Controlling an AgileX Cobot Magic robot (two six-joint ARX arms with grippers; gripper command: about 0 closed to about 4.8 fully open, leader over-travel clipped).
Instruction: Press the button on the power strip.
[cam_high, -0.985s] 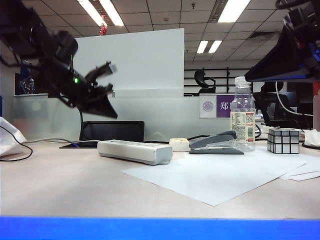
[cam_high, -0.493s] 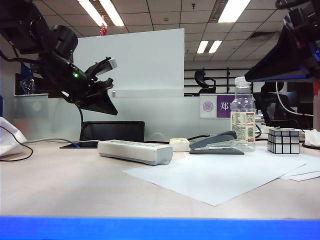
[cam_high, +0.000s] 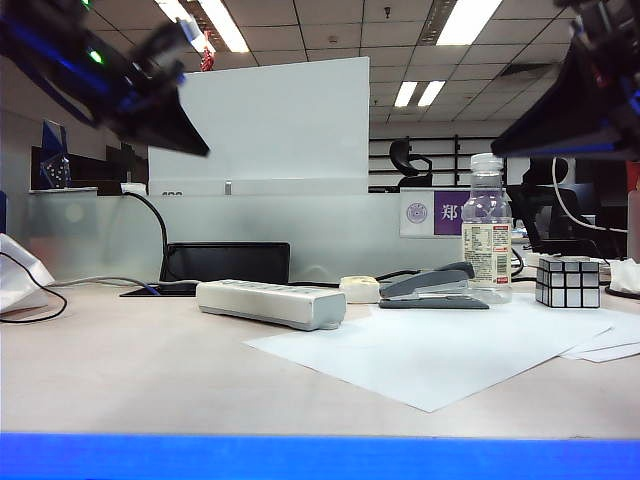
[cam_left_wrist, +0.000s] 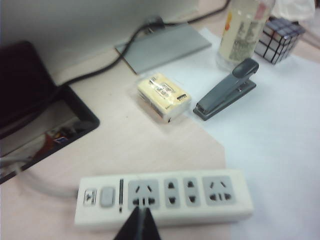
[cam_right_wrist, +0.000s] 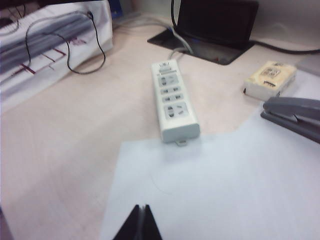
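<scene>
Since the earlier frames, the left gripper (cam_high: 165, 40) had risen from above the power strip (cam_high: 270, 302) into the upper left of the exterior view, where it appeared motion-blurred; nothing on the surface (cam_high: 150, 380) had shifted. In its own wrist view we saw the left gripper (cam_left_wrist: 138, 225) as a dark point with its jaws pressed together, holding nothing, hanging over the near edge of the power strip (cam_left_wrist: 162, 198) and well above it.

The power strip lay flat on the pale surface, left of centre in the exterior view. In the left wrist view its grey button (cam_left_wrist: 107, 197) sat at the end nearest the grey cord (cam_left_wrist: 37, 182), with four socket groups beside it.

The right gripper (cam_high: 560, 110) stood high in the upper right of the exterior view. In the right wrist view its jaws (cam_right_wrist: 139, 225) were also closed and empty, above a white sheet of paper (cam_right_wrist: 220, 190), with the power strip (cam_right_wrist: 173, 101) further off.

Right of the strip in the exterior view we saw a small cream object (cam_high: 359, 289), a grey stapler (cam_high: 432, 287), a clear bottle (cam_high: 486, 230) and a mirror cube (cam_high: 567, 280).
</scene>
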